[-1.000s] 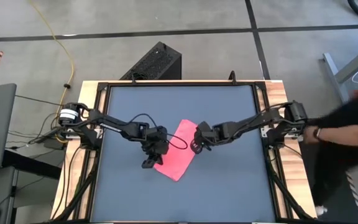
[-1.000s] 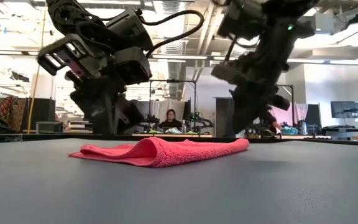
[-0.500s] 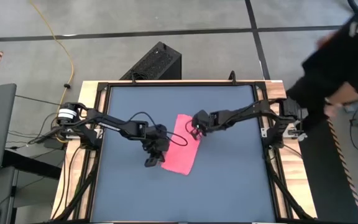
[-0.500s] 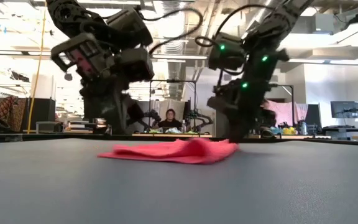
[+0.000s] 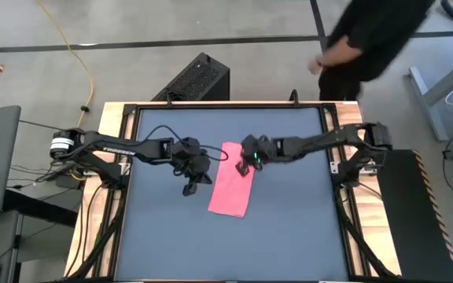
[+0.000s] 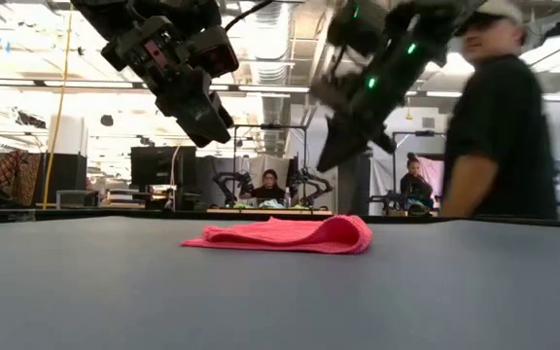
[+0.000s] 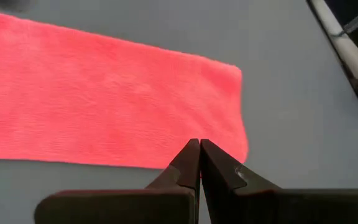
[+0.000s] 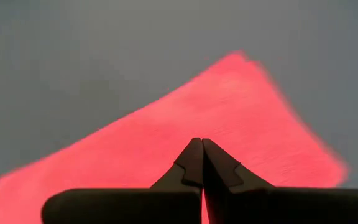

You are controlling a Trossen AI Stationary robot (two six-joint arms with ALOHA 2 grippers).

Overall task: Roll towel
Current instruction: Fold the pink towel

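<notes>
The pink towel lies flat on the dark tabletop near its middle, as a narrow folded strip. In the low view its rounded fold shows at one end. My left gripper hangs shut in the air beside the towel's left long edge. In the left wrist view the shut gripper points at the towel below. My right gripper hangs shut above the towel's far end. Its wrist view shows the shut gripper over the pink cloth. In the low view my left gripper and my right gripper are well above the towel.
A person in dark clothes stands just beyond the table's far right corner and shows in the low view. A black box sits on the floor past the far edge. Bare tabletop lies all round the towel.
Both grippers have risen off the towel, staying shut. The right one has also gone toward the far edge. The towel's raised hump has flattened, and the cloth has turned a little into a narrower flat strip. The person has walked from the table's right side to its far side.
</notes>
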